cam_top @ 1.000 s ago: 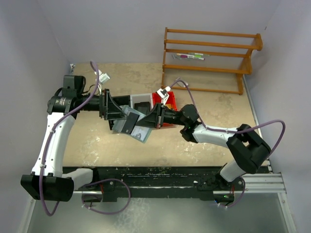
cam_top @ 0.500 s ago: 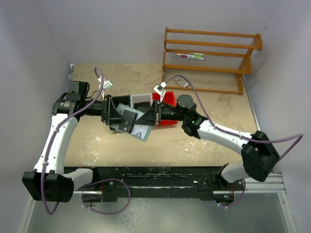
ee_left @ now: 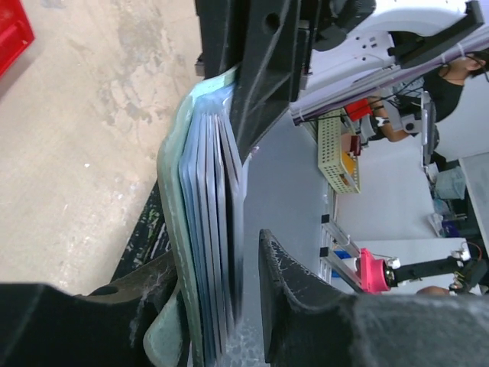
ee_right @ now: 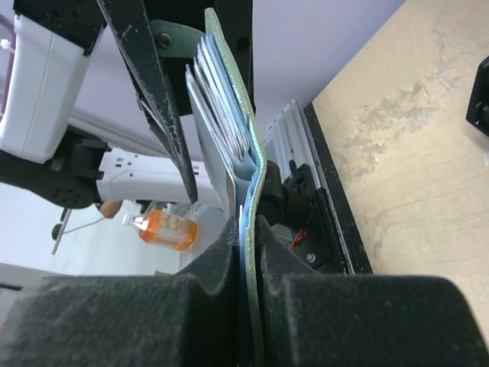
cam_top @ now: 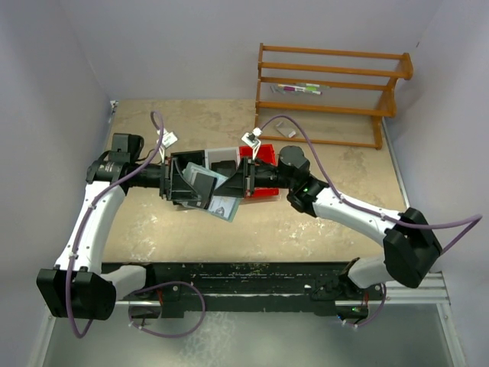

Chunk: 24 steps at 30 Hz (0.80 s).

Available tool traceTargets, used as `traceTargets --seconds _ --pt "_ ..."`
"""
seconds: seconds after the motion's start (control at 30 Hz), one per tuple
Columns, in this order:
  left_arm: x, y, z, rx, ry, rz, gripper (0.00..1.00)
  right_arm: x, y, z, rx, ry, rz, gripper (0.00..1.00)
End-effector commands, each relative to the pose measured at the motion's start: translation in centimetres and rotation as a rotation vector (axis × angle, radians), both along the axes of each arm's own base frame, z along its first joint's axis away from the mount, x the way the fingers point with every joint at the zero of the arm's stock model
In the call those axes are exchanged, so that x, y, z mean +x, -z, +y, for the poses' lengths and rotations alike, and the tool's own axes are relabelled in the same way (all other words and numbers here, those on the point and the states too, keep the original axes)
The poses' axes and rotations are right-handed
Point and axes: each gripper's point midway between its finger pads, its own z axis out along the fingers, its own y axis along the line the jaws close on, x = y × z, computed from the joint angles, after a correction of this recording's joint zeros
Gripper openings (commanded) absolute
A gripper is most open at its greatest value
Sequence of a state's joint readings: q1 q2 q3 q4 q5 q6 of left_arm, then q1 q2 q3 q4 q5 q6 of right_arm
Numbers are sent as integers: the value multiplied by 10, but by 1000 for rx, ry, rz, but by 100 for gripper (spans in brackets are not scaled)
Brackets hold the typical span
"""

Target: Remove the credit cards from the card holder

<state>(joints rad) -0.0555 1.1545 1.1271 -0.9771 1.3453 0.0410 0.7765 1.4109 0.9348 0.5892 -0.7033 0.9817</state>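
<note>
Clamping the card holder [ee_right: 258, 164], right gripper [ee_right: 246, 229] aims credit cards [ee_right: 218, 92] toward left gripper [ee_left: 218, 256], its grip unclear.

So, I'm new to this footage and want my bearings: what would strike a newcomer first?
The grey-green card holder, held aloft at centre, pinched in the right claw. Blue credit cards fan out of it, with the left claw straddling them. Behind sit a red bin and, far right, a wooden rack.
</note>
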Motion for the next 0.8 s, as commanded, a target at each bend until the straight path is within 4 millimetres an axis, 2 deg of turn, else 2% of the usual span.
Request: traceTargets --seconds 0.0,0.07,0.13,0.2,0.27,0.33,0.37,0.47,0.57,0.63,0.67,0.77 --pt "-9 -30 -5 -123 85 -46 38 -13 -33 1 86 -97 -129 7" --pt "-8 -31 -5 -125 87 -44 32 -15 -35 2 89 -114 -142 10" --pt "-5 -30 -5 -123 87 -43 21 -13 -34 0 80 -116 -149 16" --pt "-3 -30 -5 -116 82 -47 15 -7 -34 -6 69 -99 -155 29" --pt "0 -30 -4 -103 74 -56 10 4 -30 -16 43 -59 -148 59" --pt "3 -29 -4 -89 66 -64 6 22 -20 -32 -12 23 -135 95" --pt "5 -28 -4 -84 63 -64 6 30 -17 -41 -31 70 -123 100" --pt "14 -23 -3 -49 36 -66 3 51 -19 -71 -47 207 -120 99" --pt "28 -11 0 13 -23 -53 5 55 -35 -88 -25 270 -165 100" --pt "41 -1 3 63 -79 -29 6 54 -41 -93 -49 289 -199 99" --pt "46 2 5 77 -98 -30 7 57 -52 -94 -32 308 -232 96" --pt "60 7 11 90 -151 -7 6 48 -70 -84 -6 269 -252 90"
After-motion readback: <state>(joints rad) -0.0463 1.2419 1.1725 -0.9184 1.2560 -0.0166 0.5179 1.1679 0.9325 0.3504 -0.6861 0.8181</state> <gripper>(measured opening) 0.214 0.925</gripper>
